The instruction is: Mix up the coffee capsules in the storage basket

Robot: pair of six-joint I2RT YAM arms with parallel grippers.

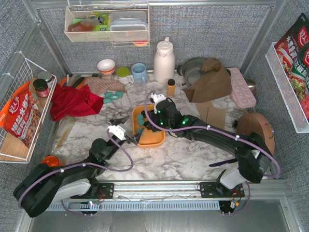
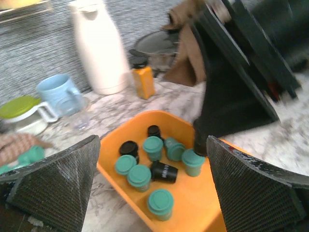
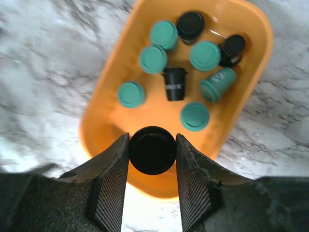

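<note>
Glossy plastic storage basket (image 3: 99,113), polished marble table (image 1: 183,159)

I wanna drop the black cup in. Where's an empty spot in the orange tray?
Bare orange floor lies at the storage basket's end under the right gripper, between the held black capsule and the nearest teal capsules. The other end is crowded with capsules, standing and tipped.

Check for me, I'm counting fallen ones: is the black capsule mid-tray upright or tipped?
Tipped: the black capsule lies on its side in the storage basket, printed wall facing up.
</note>
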